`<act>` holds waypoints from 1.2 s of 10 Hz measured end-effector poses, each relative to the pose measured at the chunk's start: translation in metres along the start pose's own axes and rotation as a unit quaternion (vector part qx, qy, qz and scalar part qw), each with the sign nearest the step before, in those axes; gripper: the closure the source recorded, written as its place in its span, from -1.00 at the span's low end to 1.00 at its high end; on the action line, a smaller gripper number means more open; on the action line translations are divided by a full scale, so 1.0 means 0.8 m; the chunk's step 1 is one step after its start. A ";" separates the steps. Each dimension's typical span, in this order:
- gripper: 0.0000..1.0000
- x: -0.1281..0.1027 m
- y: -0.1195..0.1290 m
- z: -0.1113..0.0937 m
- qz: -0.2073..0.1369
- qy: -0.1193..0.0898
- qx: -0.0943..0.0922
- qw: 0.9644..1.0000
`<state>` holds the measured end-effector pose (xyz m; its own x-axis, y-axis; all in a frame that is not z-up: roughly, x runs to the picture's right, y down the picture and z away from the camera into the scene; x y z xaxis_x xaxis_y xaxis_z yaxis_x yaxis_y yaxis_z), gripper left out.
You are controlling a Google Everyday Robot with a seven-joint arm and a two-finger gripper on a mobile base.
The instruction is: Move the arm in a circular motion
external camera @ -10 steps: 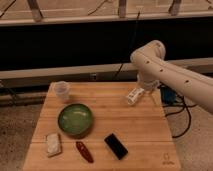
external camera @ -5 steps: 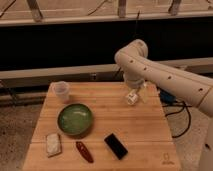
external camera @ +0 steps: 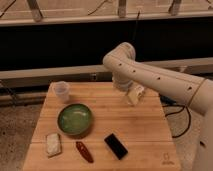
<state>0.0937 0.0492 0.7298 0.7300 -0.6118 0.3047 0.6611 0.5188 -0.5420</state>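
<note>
The cream-white arm (external camera: 165,82) reaches in from the right, its thick segments dotted with small dark screw holes. Its elbow joint (external camera: 120,57) bulges above the far edge of the wooden table (external camera: 145,130). The gripper (external camera: 134,95) hangs below that joint, well above the far right part of the tabletop. It holds nothing that I can see.
On the table stand a clear plastic cup (external camera: 61,91) at the far left and a green bowl (external camera: 74,119) in the left middle. Along the front lie a white packet (external camera: 53,144), a red chili pepper (external camera: 84,151) and a black phone-like slab (external camera: 116,146). Cables (external camera: 182,120) hang off the right.
The arm has swung leftward over the table; its elbow and gripper now sit nearer the table's middle than a second ago. The table items have not moved.
</note>
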 end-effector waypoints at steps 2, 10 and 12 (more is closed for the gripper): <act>-0.60 -0.063 -0.030 -0.010 -0.046 -0.014 0.017 0.999; -0.60 -0.249 0.049 -0.049 -0.220 -0.057 0.048 0.973; -0.60 -0.231 0.084 -0.044 -0.225 -0.060 0.041 0.972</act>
<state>-0.0030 0.1761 0.6098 0.3758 -0.7169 0.5873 0.9259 0.2643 -0.2699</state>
